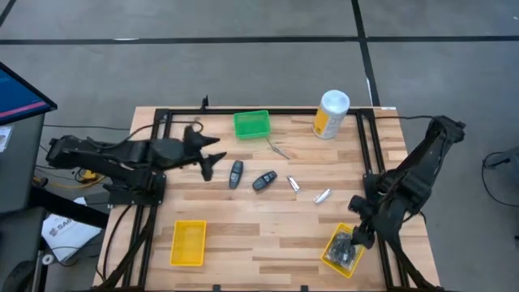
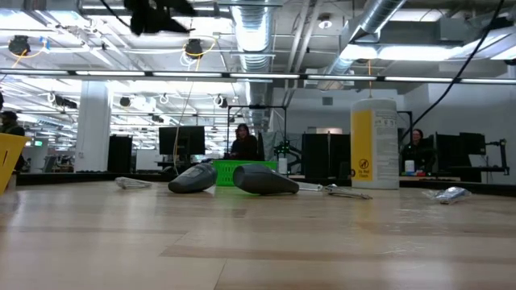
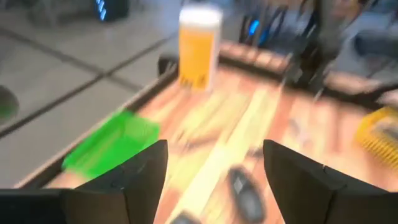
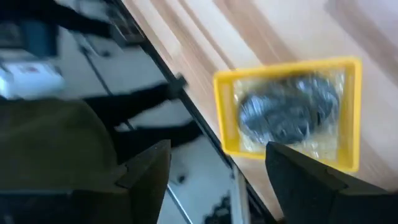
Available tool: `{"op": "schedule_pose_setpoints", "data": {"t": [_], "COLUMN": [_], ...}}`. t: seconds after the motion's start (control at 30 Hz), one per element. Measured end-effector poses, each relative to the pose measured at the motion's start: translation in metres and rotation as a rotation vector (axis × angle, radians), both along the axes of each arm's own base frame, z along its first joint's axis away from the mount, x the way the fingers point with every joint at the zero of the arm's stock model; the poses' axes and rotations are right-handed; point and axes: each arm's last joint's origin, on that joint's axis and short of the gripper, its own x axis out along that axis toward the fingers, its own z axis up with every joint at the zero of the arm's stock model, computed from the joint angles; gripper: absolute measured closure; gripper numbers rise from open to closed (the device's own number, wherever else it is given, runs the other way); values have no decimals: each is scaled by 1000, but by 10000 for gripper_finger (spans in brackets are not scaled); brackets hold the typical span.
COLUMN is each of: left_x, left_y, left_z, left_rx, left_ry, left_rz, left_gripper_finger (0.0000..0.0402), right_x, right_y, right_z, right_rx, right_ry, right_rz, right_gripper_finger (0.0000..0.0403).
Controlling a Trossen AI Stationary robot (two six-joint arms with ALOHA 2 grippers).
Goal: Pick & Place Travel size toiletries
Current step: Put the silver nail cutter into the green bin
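Observation:
Two dark oval pieces [image 1: 235, 173] [image 1: 264, 180] lie flat near the table's middle, also in the low view [image 2: 193, 179] [image 2: 266, 179]. Slim silvery pieces [image 1: 293, 184] [image 1: 322, 195] [image 1: 280, 148] lie to their right and beyond them. Black bundles [image 4: 286, 109] sit in a yellow tray [image 1: 331, 253] at the right near corner. My left gripper [image 1: 212, 156] [image 3: 214, 174] is open, raised left of the ovals. My right gripper [image 1: 359, 223] [image 4: 217, 180] hangs open just above that tray's far right corner.
A green tray [image 1: 251, 123] and a white-and-yellow canister [image 1: 331, 113] stand along the far edge. A second yellow tray [image 1: 188, 242] sits at the left near side. Black frame rails [image 1: 154, 203] run along the table's sides. People sit at desks beyond the table.

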Motion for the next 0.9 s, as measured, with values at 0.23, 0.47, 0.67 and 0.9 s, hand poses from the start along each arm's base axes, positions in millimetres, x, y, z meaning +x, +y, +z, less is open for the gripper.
{"op": "schedule_pose_setpoints", "data": {"t": [0.23, 0.47, 0.67, 0.9], "left_x": [18, 20, 25, 31], "left_y": [12, 35, 56, 72], "left_z": [-48, -88, -106, -130], "left_rx": [-248, -451, -488, -553], "left_ry": [239, 504, 574, 708], "left_rz": [182, 361, 476, 479], "left_gripper_finger": [151, 152, 152, 152], "right_x": [1, 9, 16, 17], "right_y": [-26, -39, -42, -44], "right_z": [17, 20, 23, 23], "right_rx": [-70, -179, -204, -225], "right_ry": [-221, -308, -366, -377], "right_rz": [-110, -108, -96, -84], "right_gripper_finger": [167, 174, 176, 176]}}
